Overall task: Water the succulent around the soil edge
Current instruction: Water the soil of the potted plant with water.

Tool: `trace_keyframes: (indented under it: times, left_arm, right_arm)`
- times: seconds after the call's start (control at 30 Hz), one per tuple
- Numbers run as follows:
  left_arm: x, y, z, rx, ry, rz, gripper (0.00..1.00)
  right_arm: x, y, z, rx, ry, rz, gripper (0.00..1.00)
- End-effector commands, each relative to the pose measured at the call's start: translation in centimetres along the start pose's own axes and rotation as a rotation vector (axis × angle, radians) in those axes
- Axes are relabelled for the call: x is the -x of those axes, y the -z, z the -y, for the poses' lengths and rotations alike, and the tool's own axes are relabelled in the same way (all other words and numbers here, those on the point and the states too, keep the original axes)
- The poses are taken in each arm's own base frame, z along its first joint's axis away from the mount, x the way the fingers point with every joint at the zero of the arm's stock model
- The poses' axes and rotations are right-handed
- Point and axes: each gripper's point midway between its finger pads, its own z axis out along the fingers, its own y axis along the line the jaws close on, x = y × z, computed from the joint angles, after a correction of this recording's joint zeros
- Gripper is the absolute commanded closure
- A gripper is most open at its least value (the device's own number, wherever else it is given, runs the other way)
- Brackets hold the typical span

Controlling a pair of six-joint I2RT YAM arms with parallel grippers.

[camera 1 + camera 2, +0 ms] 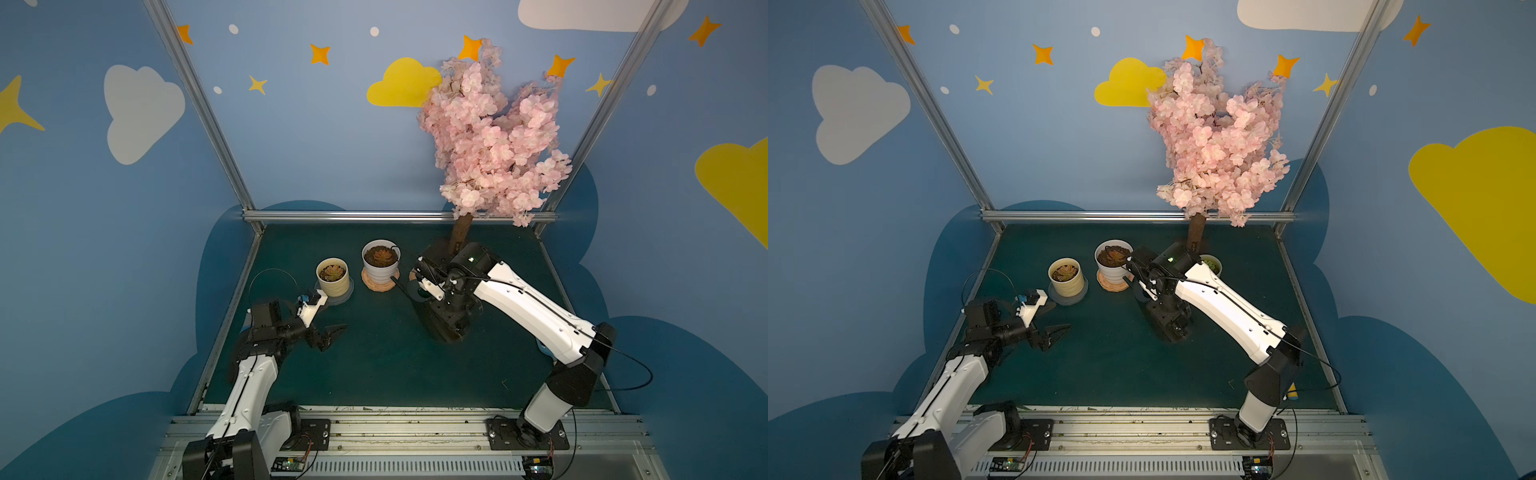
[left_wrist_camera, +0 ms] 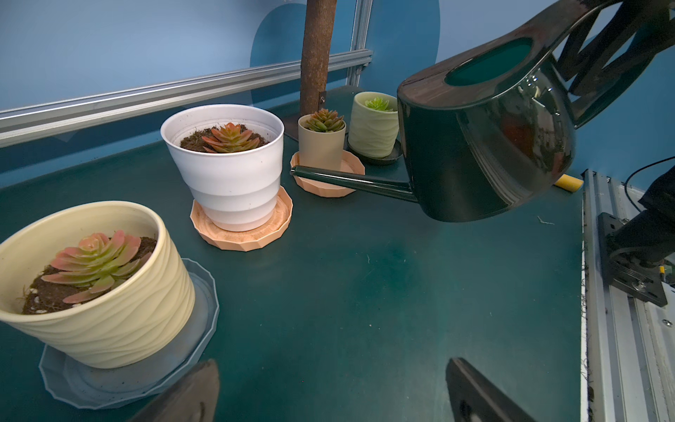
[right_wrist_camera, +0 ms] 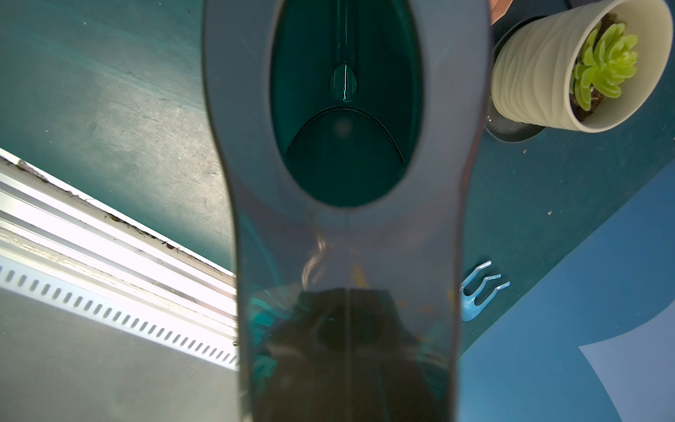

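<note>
Dark green glossy plastic, that's the watering can [image 2: 485,146]. It's clamped by its handle in the right gripper [image 2: 606,51], jaws shut tight on it, and the body looks to be held up off the table [image 2: 365,292]. The left gripper [image 1: 328,336] is parked low near the cream pot [image 2: 109,292], jaws spread, nothing held.

The succulent [image 2: 230,139] being aimed at is taken to be the reddish one in the white pot [image 2: 226,171], which is sat on a peach saucer [image 2: 241,234]. That can't be called for sure though, since succulents are also held in the cream pot, a beige pot [image 2: 321,149] and a pale green pot [image 2: 372,128].

Trouble spot: the tip of the spout [image 2: 350,179] is seen just beside the white pot's wall, below the rim. If the can is tipped from here, water gets dumped on the saucer or the table, not the soil. If it's pushed forward without being raised first, the pot could be knocked or shoved off its saucer. Even once it's raised, the rosette could get soaked if the tip isn't kept out by the rim. How much water is inside can't be told.
</note>
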Motion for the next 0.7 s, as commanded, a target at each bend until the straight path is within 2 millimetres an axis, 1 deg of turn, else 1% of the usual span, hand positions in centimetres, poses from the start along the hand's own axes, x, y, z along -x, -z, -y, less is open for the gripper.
trace_keyframes:
  times: [0.0,0.5,0.67]
  left_arm:
    - [-0.11,0.04,0.39,-0.012,-0.005,0.000,0.00]
    - [-0.15,0.03,0.43,-0.014,-0.005,-0.001,0.00]
    - [-0.16,0.02,0.42,-0.013,-0.007,-0.002,0.00]
  right_arm:
    - [0.42,1.31,0.59,-0.026,-0.012,0.042,1.00]
    - [0.95,1.33,0.60,-0.025,-0.009,0.050,1.00]
    - [1.00,1.05,0.46,-0.020,-0.002,0.044,1.00]
